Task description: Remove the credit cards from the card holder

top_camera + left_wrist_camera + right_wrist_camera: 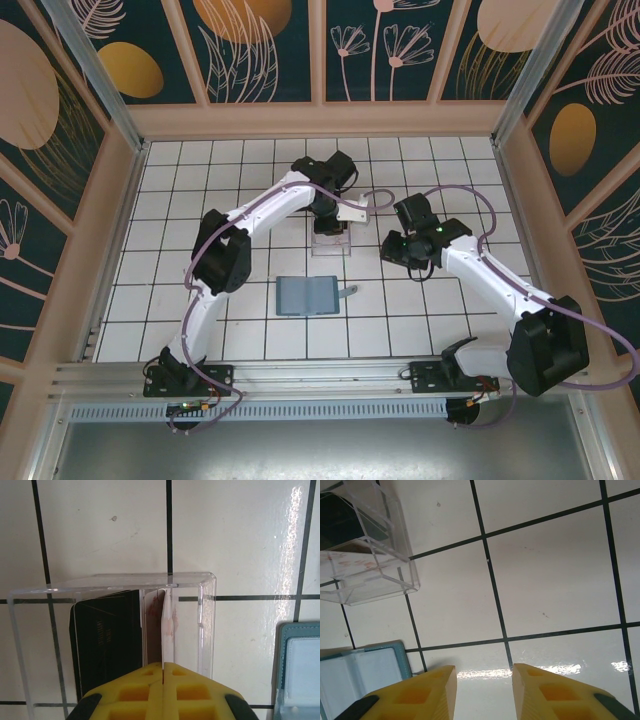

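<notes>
There are two arms, the left arm (262, 205) and the right arm (492, 282), two grippers, the left gripper (163, 672) and the right gripper (484, 674), one teal card holder (308, 296), one clear tray (115, 581), and in it one dark credit card (107, 635) and one pale credit card (152, 625).

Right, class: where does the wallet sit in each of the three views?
Top external: wallet at centre, nearer the arm bases than the tray.
Left wrist: wallet at lower right edge, right of the tray.
Right wrist: wallet in lower left corner, below the tray.
Shared landmark: the clear tray.
</notes>
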